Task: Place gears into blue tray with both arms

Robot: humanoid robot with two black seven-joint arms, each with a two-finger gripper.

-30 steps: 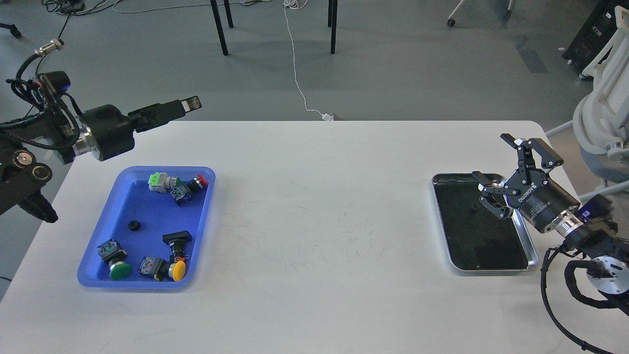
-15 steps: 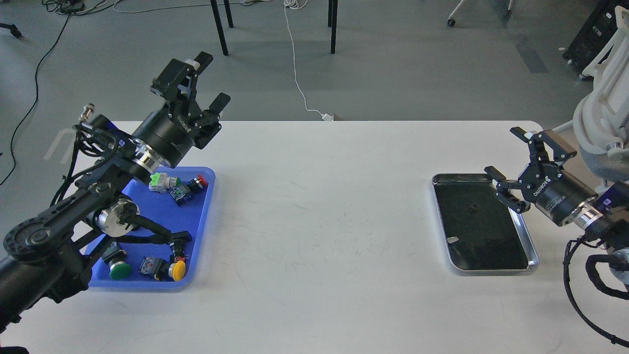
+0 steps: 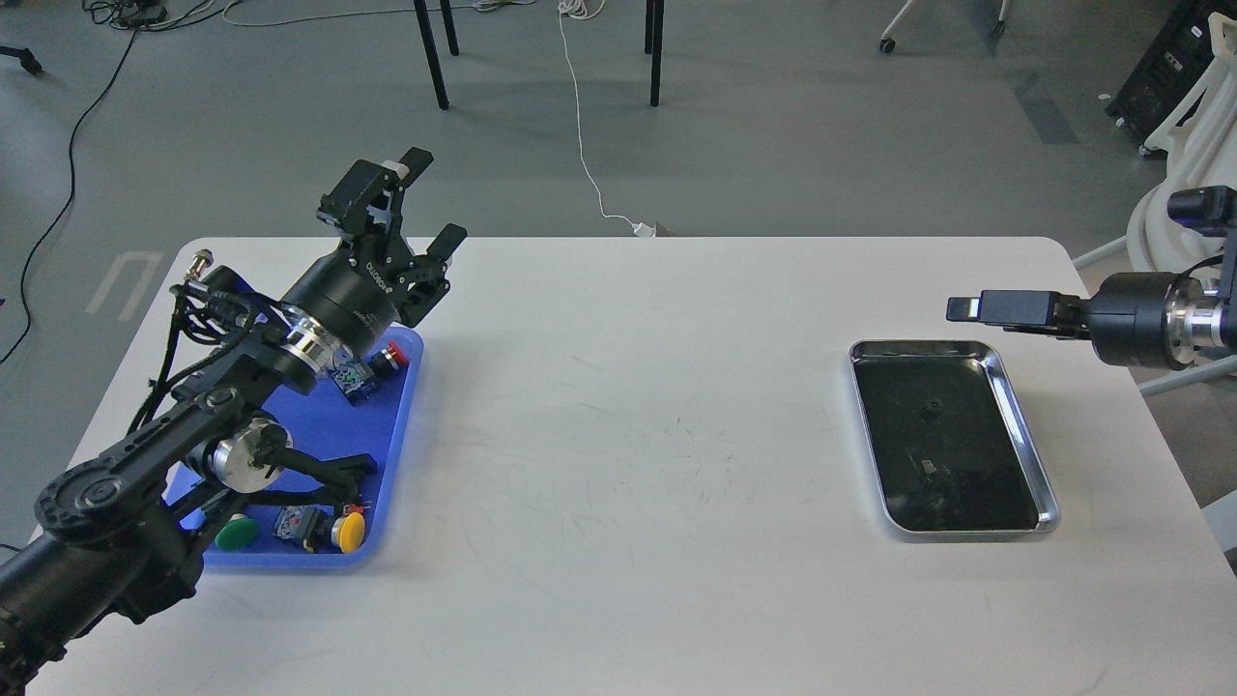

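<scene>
The blue tray [image 3: 398, 435] lies at the table's left, largely covered by my left arm. It holds several push-button switches with a red cap [image 3: 392, 355], a yellow cap [image 3: 350, 531] and a green cap [image 3: 235, 533]. My left gripper [image 3: 421, 211] hangs above the tray's far right corner, open and empty. One tiny black gear [image 3: 931, 407] sits in the silver-rimmed dark metal tray [image 3: 1026, 440] at the right. My right gripper [image 3: 957, 308] hovers slanting down above that tray's far edge, seen side-on, so its fingers merge into one bar. Nothing shows in it.
A small pale speck [image 3: 926, 468] lies lower in the metal tray. A white chair [image 3: 1184, 145] stands off the table's right corner. Beyond the far edge run a white cable [image 3: 583, 145] and chair legs [image 3: 432, 58].
My right gripper has turned side-on, empty. My left arm has shifted slightly right over the blue tray.
</scene>
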